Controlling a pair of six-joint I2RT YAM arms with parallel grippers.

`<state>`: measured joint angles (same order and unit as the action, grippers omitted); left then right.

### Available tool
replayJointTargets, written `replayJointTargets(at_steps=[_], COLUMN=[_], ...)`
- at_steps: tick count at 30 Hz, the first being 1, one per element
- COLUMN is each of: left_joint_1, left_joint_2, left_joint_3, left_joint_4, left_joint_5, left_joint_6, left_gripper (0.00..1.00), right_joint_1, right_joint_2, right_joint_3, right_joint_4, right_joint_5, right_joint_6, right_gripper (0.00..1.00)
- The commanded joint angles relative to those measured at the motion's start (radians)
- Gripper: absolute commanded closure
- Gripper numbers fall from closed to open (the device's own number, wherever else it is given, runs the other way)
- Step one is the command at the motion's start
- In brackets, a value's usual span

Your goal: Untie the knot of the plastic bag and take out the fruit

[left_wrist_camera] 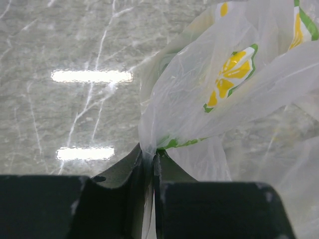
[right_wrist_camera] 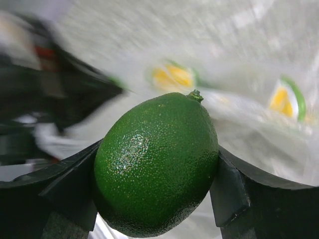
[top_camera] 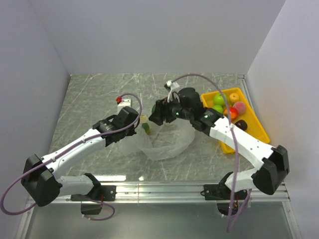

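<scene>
The plastic bag point(top_camera: 167, 142) lies crumpled mid-table, clear film with yellow-and-green prints point(left_wrist_camera: 234, 69). My left gripper point(left_wrist_camera: 149, 154) is shut on a bunched fold of the film at the bag's left edge point(top_camera: 138, 121). My right gripper point(right_wrist_camera: 158, 172) is shut on a dark green lime point(right_wrist_camera: 154, 149), its fingers point(right_wrist_camera: 227, 191) pressing on both sides. In the top view the lime point(top_camera: 146, 127) hangs just right of the left gripper, with the right gripper point(top_camera: 151, 121) reaching in from the right above the bag. I cannot make out the knot.
A yellow tray point(top_camera: 259, 130) stands at the right edge, behind the right arm. It holds a green fruit point(top_camera: 219, 99), a pink one point(top_camera: 239, 106) and a dark one point(top_camera: 241, 124). White walls close in the table at back and sides.
</scene>
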<state>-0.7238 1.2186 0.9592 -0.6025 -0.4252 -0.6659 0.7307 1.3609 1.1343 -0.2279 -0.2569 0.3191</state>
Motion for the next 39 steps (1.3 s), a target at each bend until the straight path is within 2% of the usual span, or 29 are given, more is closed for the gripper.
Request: replayJointTargets(at_steps=[1, 4, 6, 7, 8, 15, 18, 20, 22, 24, 28, 29, 30, 32, 33, 35, 39], left_joint_1=[0.007, 0.011, 0.011, 0.012, 0.012, 0.020, 0.021, 0.020, 0.023, 0.021, 0.023, 0.023, 0.023, 0.023, 0.023, 0.023, 0.023], left_joint_2=[-0.019, -0.016, -0.017, -0.019, -0.022, -0.056, -0.074, -0.086, -0.105, -0.120, -0.140, -0.145, -0.145, -0.148, -0.148, -0.152, -0.153], left_joint_3=[0.026, 0.030, 0.032, 0.033, 0.033, 0.049, 0.052, 0.052, 0.050, 0.047, 0.038, 0.038, 0.041, 0.041, 0.041, 0.039, 0.038], left_joint_4=[-0.011, -0.013, -0.016, -0.017, -0.017, -0.048, -0.066, -0.074, -0.075, -0.074, -0.065, -0.065, -0.066, -0.066, -0.066, -0.068, -0.071], left_joint_5=[-0.063, -0.067, -0.073, -0.076, -0.076, -0.104, -0.129, -0.139, -0.142, -0.138, -0.124, -0.115, -0.112, -0.104, -0.101, -0.098, -0.092], left_joint_6=[0.012, 0.020, 0.026, 0.029, 0.038, 0.057, 0.061, 0.066, 0.069, 0.074, 0.088, 0.088, 0.089, 0.091, 0.089, 0.088, 0.084], left_gripper=[0.85, 0.85, 0.85, 0.85, 0.86, 0.85, 0.85, 0.85, 0.85, 0.85, 0.85, 0.85, 0.85, 0.85, 0.85, 0.85, 0.85], right_joint_1=[0.004, -0.023, -0.054, -0.095, -0.121, -0.450, -0.568, -0.675, -0.726, -0.844, -0.930, -0.933, -0.938, -0.941, -0.941, -0.942, -0.941], right_joint_2=[-0.098, -0.152, -0.184, -0.216, -0.232, -0.325, -0.348, -0.352, -0.359, -0.362, -0.345, -0.339, -0.330, -0.322, -0.321, -0.324, -0.333], right_joint_3=[0.166, 0.242, 0.248, 0.240, 0.228, 0.027, -0.092, -0.183, -0.244, -0.324, -0.387, -0.387, -0.387, -0.390, -0.390, -0.393, -0.386], right_joint_4=[-0.045, -0.111, -0.152, -0.163, -0.178, -0.321, -0.352, -0.369, -0.366, -0.349, -0.312, -0.317, -0.321, -0.330, -0.333, -0.335, -0.338], right_joint_5=[-0.091, 0.010, 0.166, 0.227, 0.363, 0.655, 0.689, 0.662, 0.604, 0.581, 0.555, 0.565, 0.571, 0.594, 0.600, 0.610, 0.611], right_joint_6=[-0.051, -0.072, -0.069, -0.068, -0.054, 0.078, 0.150, 0.225, 0.265, 0.311, 0.340, 0.360, 0.365, 0.380, 0.385, 0.388, 0.370], right_gripper=[0.68, 0.68, 0.67, 0.67, 0.66, 0.64, 0.64, 0.64, 0.64, 0.64, 0.61, 0.53, 0.37, 0.23, 0.09, 0.00, 0.00])
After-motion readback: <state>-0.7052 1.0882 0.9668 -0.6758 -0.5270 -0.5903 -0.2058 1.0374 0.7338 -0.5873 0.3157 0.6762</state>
